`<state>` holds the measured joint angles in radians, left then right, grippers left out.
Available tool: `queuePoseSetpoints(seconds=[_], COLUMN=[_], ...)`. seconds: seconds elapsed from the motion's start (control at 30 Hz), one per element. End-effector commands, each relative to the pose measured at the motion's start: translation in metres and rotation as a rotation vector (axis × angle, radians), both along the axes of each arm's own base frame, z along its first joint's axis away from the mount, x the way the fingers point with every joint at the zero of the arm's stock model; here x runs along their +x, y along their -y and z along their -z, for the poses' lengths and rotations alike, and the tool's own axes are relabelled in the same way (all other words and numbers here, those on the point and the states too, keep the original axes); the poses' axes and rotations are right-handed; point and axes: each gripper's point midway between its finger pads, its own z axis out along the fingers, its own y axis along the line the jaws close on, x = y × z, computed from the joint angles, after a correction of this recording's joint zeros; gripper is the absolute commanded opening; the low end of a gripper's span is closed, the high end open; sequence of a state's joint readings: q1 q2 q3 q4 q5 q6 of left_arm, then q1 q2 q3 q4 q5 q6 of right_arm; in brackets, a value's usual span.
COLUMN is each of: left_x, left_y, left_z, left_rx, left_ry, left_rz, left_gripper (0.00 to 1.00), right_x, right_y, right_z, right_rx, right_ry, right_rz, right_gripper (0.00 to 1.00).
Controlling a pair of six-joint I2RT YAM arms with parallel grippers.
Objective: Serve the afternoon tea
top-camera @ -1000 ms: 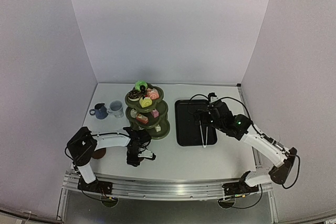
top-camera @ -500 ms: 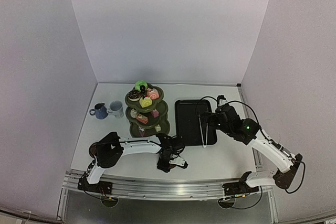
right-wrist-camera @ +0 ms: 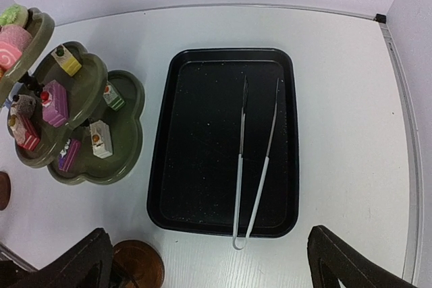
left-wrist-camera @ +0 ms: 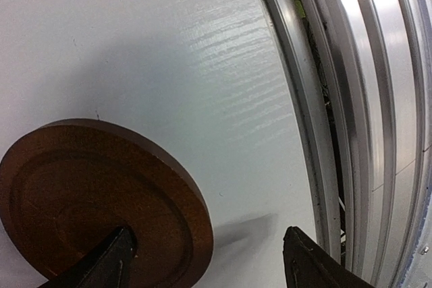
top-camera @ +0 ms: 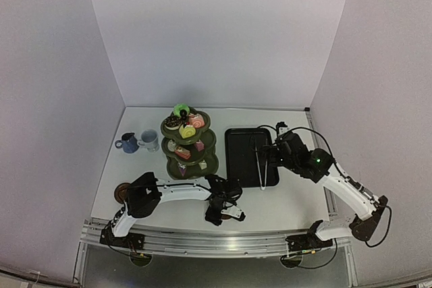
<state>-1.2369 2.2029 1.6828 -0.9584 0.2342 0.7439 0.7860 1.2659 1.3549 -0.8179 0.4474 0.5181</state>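
Top view: olive-green three-tier flower-shaped stand (top-camera: 190,145) upright, left of centre on the white counter (top-camera: 283,200). Small colourful cakes (top-camera: 187,131) sit on its tiers and a green doughnut (top-camera: 181,109) on top. Dark-blue cup (top-camera: 126,143) and white cup (top-camera: 149,139) side by side just left of it. One round brown saucer (top-camera: 123,194) by the left arm's base. Left wrist view: second round brown saucer (left-wrist-camera: 88,193) lies flat near the counter's front rail, concentric ring inside. Left gripper (left-wrist-camera: 209,268) spread wide, one finger over the saucer's rim, the other off it; contact unclear. Right wrist view: right gripper (right-wrist-camera: 212,268) spread wide, empty, above black rectangular tray (right-wrist-camera: 202,133) holding metal tongs (right-wrist-camera: 240,166).
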Motion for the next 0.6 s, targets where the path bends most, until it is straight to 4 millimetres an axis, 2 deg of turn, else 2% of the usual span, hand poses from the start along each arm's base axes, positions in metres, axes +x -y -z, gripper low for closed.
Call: queuePoseSetpoints(seconds=[0.0,0.1,0.13,0.2,0.23,0.27,0.3,0.37,0.43,0.57], left_x=[0.018,0.035,0.036,0.040,0.040,0.039,0.037,0.034,0.032,0.020], left_y=[0.014,0.019,0.014,-0.012,-0.029,-0.054,-0.079,-0.140,-0.187,-0.245], left_z=[-0.063,-0.101,-0.112,-0.134,-0.140,-0.135,-0.137,-0.124,-0.127,-0.139], left_rx=[-0.058,-0.105,-0.103,-0.099,-0.088,-0.040,-0.008,0.105,0.140,0.134], left_ry=[0.064,0.097,0.088,0.053,0.038,0.025,0.026,0.009,-0.041,-0.078], left_rz=[-0.015,-0.051,-0.068,-0.142,-0.172,-0.190,-0.202,-0.232,-0.313,-0.441], left_gripper=[0.79,0.80,0.80,0.80,0.80,0.80,0.80,0.79,0.79,0.76], right_x=[0.012,0.020,0.022,0.024,0.025,0.026,0.026,0.026,0.025,0.023], right_y=[-0.011,-0.016,-0.020,-0.023,-0.024,-0.024,-0.025,-0.024,-0.022,-0.013], right_z=[-0.012,-0.014,-0.015,-0.015,-0.014,-0.013,-0.011,-0.006,-0.003,0.008], right_rx=[-0.012,-0.010,-0.003,0.001,0.003,0.006,0.009,0.021,0.043,0.071], right_ry=[0.014,0.010,0.008,0.003,0.000,-0.005,-0.010,-0.024,-0.037,-0.055], right_rz=[-0.037,-0.035,-0.039,-0.041,-0.038,-0.031,-0.024,-0.006,0.029,0.112], right_gripper=[0.98,0.98,0.98,0.98,0.98,0.98,0.98,0.98,0.98,0.98])
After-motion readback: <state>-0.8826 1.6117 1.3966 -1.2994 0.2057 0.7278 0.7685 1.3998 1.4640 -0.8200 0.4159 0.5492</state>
